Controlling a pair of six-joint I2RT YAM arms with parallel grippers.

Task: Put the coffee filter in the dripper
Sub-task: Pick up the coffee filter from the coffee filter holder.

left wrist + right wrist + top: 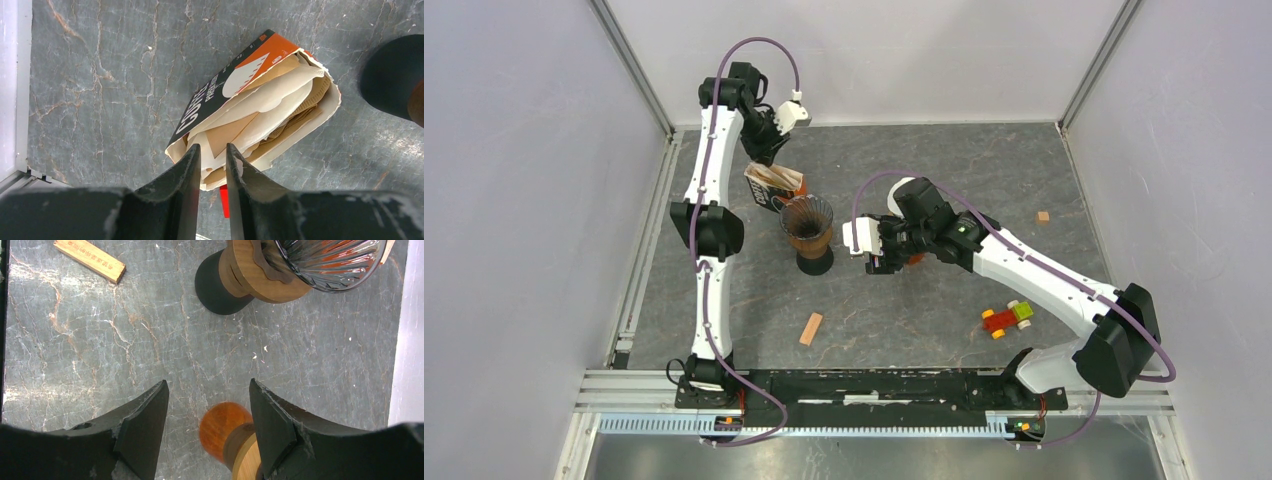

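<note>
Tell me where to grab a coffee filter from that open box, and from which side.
Pinch the loose edge of the tan filter poking from the torn open end of the box, coming in from that end. The box stands upright with filters fanned outward; the left gripper straddles them there.

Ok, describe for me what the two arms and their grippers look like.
The left arm and the right arm both have white link shells with black joint housings. A purple cable runs along each and loops free near the wrist. The left gripper and the right gripper each have two black, wedge-shaped fingers with scuffed edges.
</note>
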